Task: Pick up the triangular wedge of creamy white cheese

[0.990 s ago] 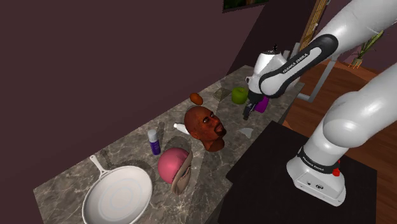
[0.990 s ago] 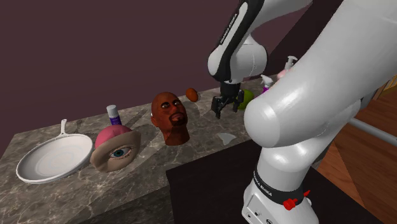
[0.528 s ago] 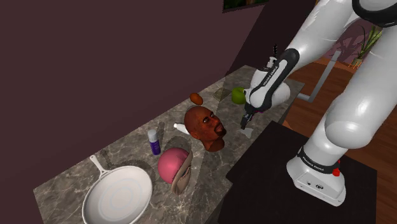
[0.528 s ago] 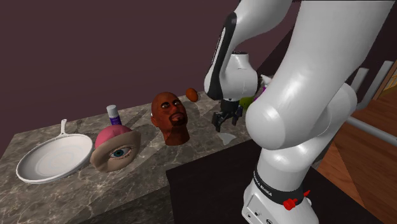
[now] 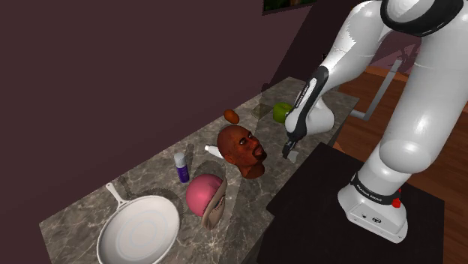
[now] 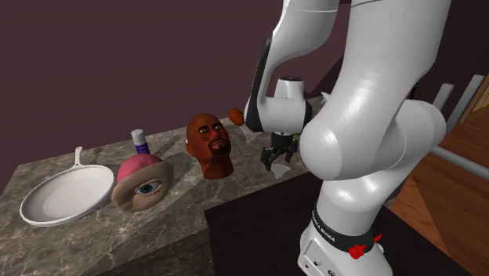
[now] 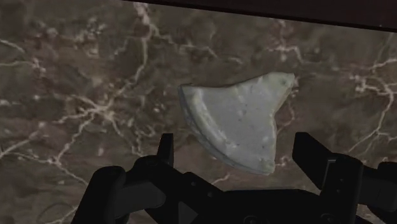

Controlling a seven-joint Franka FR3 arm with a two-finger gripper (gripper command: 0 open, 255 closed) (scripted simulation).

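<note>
The cheese wedge (image 7: pixel 238 121) is a pale grey-white triangle with a curved rind, lying flat on the dark marble counter (image 7: pixel 76 95). My gripper (image 7: pixel 238 156) hangs just above it, open. Its two black fingers (image 7: pixel 167 149) stand either side of the wedge's near corner without touching it. In the shoulder view the gripper (image 5: pixel 289 151) is low over the counter's near edge, with a sliver of the cheese (image 5: pixel 293 157) showing beneath it. In the second exterior view the gripper (image 6: pixel 276 161) leaves most of the wedge (image 6: pixel 280 169) in view.
A brown mannequin head (image 5: pixel 241 148) stands just left of the gripper in the shoulder view. A green round thing (image 5: pixel 282 112) and a small brown thing (image 5: pixel 232 116) lie beyond. Further left are a pink eye-shaped dome (image 5: pixel 204 195), a white-capped purple bottle (image 5: pixel 181 166) and a white frying pan (image 5: pixel 139 229). The black stand (image 5: pixel 330 217) borders the counter.
The arm has swung down and toward the counter's near edge. The gripper dropped from well above the counter to just over the cheese wedge, staying open.
</note>
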